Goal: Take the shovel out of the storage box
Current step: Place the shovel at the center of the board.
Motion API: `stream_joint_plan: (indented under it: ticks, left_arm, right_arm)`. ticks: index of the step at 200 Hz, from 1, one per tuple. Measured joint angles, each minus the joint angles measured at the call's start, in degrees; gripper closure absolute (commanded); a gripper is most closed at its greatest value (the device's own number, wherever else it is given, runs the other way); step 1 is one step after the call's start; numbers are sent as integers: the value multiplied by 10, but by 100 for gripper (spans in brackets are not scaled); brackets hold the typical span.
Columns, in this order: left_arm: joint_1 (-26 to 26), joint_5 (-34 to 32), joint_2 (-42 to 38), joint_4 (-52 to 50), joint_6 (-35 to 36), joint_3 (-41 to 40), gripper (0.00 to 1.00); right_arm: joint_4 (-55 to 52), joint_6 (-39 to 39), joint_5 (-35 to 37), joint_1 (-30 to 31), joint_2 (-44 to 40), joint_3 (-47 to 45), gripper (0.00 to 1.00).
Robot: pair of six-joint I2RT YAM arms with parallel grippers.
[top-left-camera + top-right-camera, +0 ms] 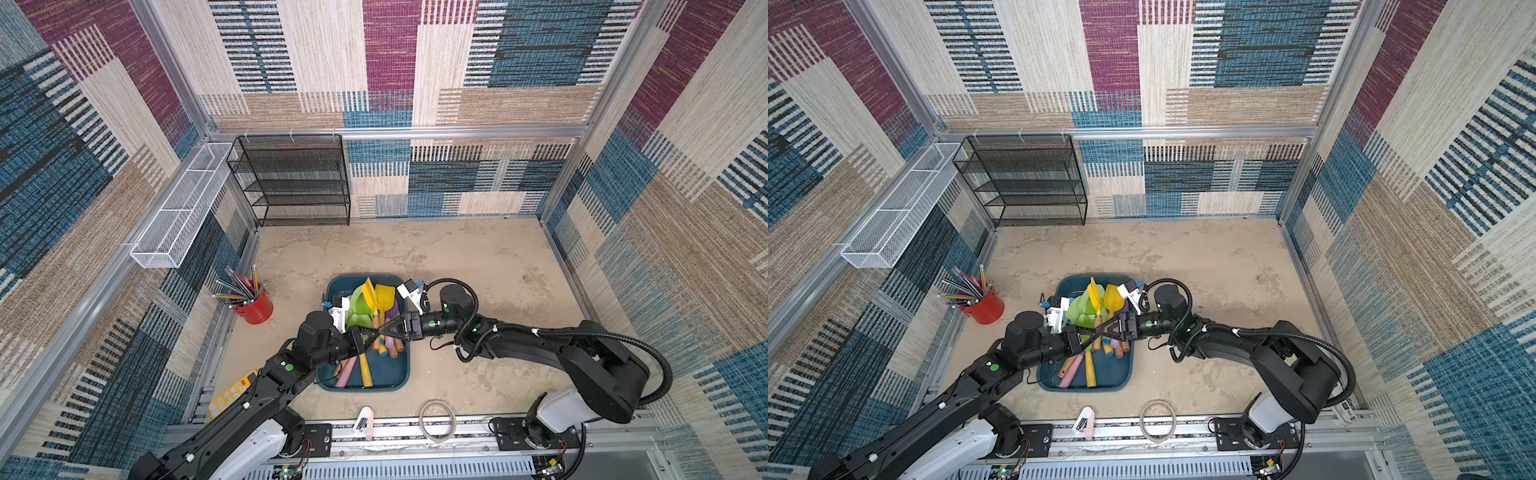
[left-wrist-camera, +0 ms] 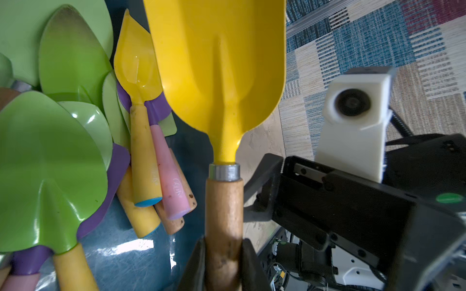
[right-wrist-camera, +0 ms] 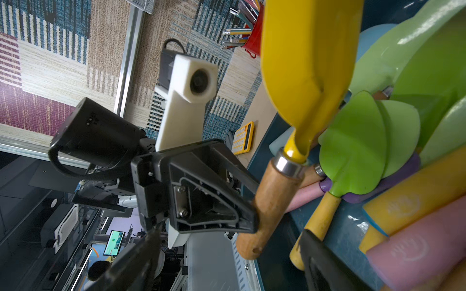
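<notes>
**Yellow shovel point(image 2: 219, 75) lifted over storage box point(image 1: 395, 372)**
The storage box holds a pile of green shovels point(image 2: 50, 163). The left gripper point(image 2: 223, 264) clamps the yellow shovel's wooden handle above the pile. The right gripper point(image 1: 384, 329), jaws wide, straddles the handle end. The pile hides the lower shovels.

My left claw point(image 2: 224, 241) is black; its shovel point(image 2: 216, 75) has a yellow blade and tan wooden handle. The storage box point(image 1: 390, 376) is glossy teal, the pencil cup point(image 1: 258, 311) red.
</notes>
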Motion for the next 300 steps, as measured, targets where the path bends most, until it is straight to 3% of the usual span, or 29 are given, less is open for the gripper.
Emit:
stream_joint_plan:
  ticks: [47, 108, 151, 187, 207, 224, 238, 268, 300]
  left_arm:
    - [5, 16, -13, 16, -13, -9, 90]
    - [7, 30, -11, 36, -25, -14, 89]
    - [7, 35, -14, 49, -27, -17, 88]
    - [9, 43, -7, 65, -27, -18, 85]
    - [10, 43, -4, 68, -27, -18, 74]
    - [11, 43, -5, 68, -27, -17, 45]
    - [16, 44, -11, 53, -24, -10, 32]
    - [35, 31, -38, -7, 3, 23, 30]
    - [42, -20, -31, -103, 53, 78, 33]
  right_arm:
    - [60, 30, -9, -1, 51, 24, 28]
    - [194, 123, -28, -13, 130, 38, 46]
    - [267, 179, -42, -22, 158, 37, 70]
    - [285, 196, -42, -24, 167, 37, 77]
    - [288, 199, -44, -25, 170, 40, 81]
    - [291, 200, -47, -26, 171, 41, 81]
    - [292, 200, -47, -28, 171, 42, 80]
    - [270, 188, -46, -40, 161, 43, 78]
    - [163, 122, -32, -55, 119, 74, 78]
